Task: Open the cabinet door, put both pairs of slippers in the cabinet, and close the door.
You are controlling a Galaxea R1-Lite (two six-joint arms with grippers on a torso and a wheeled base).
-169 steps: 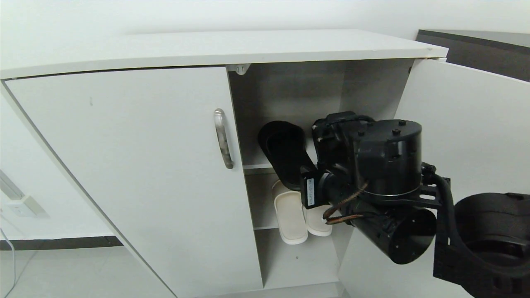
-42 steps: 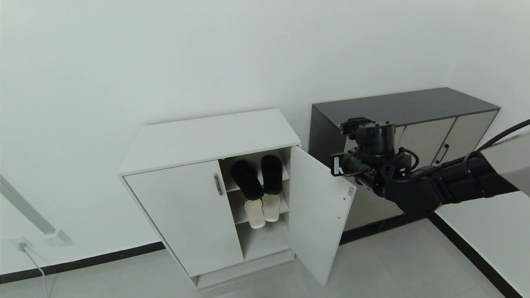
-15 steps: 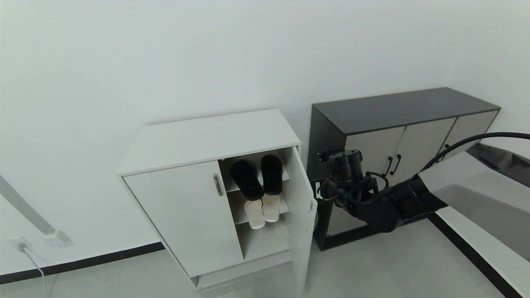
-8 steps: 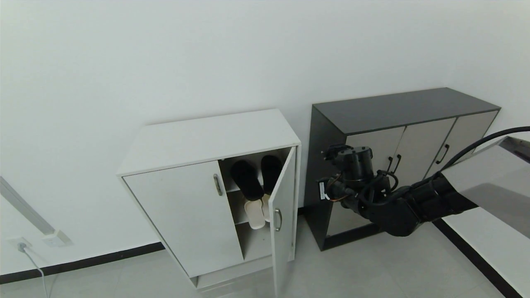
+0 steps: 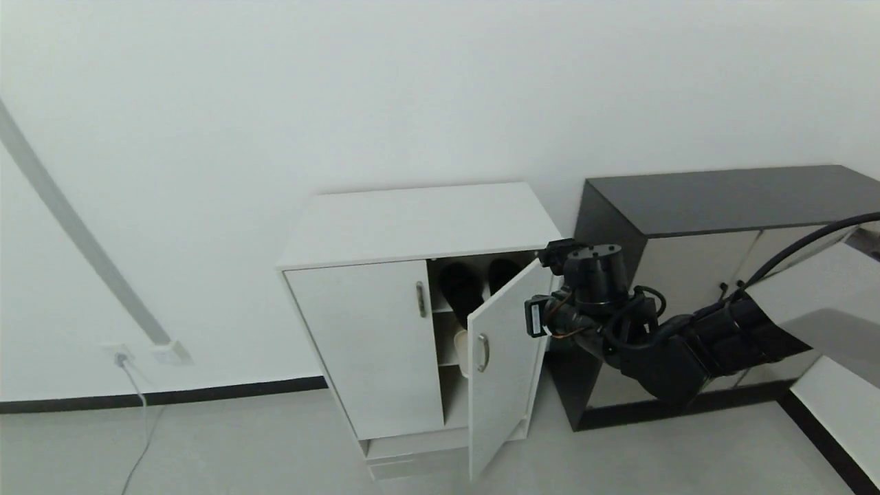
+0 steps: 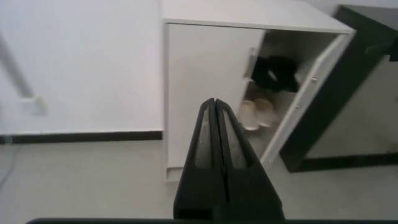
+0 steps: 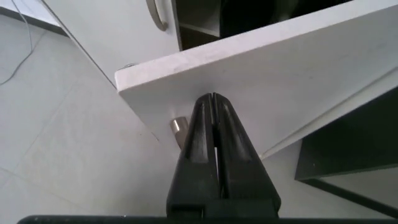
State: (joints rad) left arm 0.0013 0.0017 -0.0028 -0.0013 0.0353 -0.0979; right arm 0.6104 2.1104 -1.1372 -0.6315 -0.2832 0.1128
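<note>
1. Change: the head camera has turned, so the whole scene sits further right than half a second ago. Apart from that, the right door of the white cabinet, wide open about three seconds ago, has swung further toward shut and now covers more of the opening.
2. Contents: black slippers stand on the upper shelf, toes toward the back. White slippers lie on the shelf below, at its front edge, largely hidden by the door in the head view.
3. Cabinet: the left door is closed. The right door's handle faces outward near its free edge.
4. Room: the cabinet stands on a grey tiled floor against a white wall with a black skirting. A dark cabinet stands just beside it on the right, and a socket with a hanging cable is on the wall well to the left.
5. Right arm: it extends to the door's upper part. The right hand has its fingers pressed together, holding nothing, tips against the door by its top edge.
6. Left hand: its fingers are closed together and empty. It is above the floor, well apart from the cabinet and pointing toward it.
</note>
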